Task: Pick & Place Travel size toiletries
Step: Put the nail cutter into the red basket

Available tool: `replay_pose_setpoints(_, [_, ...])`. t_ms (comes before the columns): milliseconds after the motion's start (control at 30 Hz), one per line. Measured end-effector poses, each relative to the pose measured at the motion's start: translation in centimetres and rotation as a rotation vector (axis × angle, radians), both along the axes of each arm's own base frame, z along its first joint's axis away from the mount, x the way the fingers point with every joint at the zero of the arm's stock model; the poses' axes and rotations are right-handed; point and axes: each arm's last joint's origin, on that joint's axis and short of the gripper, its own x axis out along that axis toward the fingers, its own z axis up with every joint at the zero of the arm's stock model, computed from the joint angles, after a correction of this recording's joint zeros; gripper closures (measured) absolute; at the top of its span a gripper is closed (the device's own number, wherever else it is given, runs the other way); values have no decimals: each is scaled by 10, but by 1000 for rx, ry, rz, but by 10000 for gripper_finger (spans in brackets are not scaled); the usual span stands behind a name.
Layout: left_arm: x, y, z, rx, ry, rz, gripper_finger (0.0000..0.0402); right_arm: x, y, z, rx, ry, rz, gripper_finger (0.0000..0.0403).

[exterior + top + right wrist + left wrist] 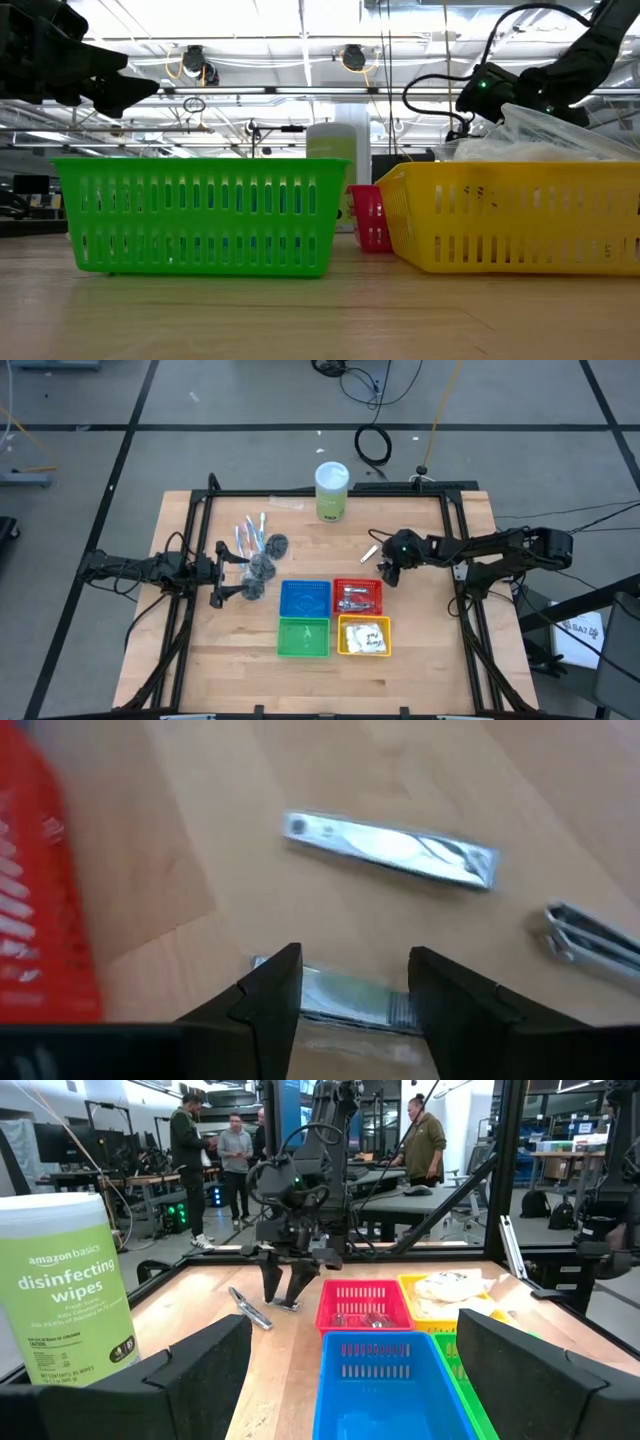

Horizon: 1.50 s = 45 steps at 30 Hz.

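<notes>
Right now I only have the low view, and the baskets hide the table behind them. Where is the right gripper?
Observer: The right gripper is down at the table, at the red basket's far right corner in the high view.
Operator: Is it holding anything?
Observer: Not yet. Its fingers stand open on either side of a silver nail clipper lying on the wood.
Operator: Any more clippers loose there?
Observer: Yes, a second nail clipper lies just beyond it, and a third clipper shows off to one side.
</notes>
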Motion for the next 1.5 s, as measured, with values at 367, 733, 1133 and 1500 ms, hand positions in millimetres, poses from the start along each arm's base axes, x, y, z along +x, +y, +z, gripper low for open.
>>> replay_pose_setpoints(367, [0,0,0,0,0,0,55,2,-6,13,-147,-78,-111,232])
replay_pose_setpoints(733, [0,0,0,0,0,0,55,-4,-3,46,-215,-250,-13,232])
replay_pose_setpoints(1133, [0,0,0,0,0,0,55,-13,8,41,-214,-179,299,232])
replay_pose_setpoints(1500, [0,0,0,0,0,0,55,-16,4,15,-261,-21,205,232])
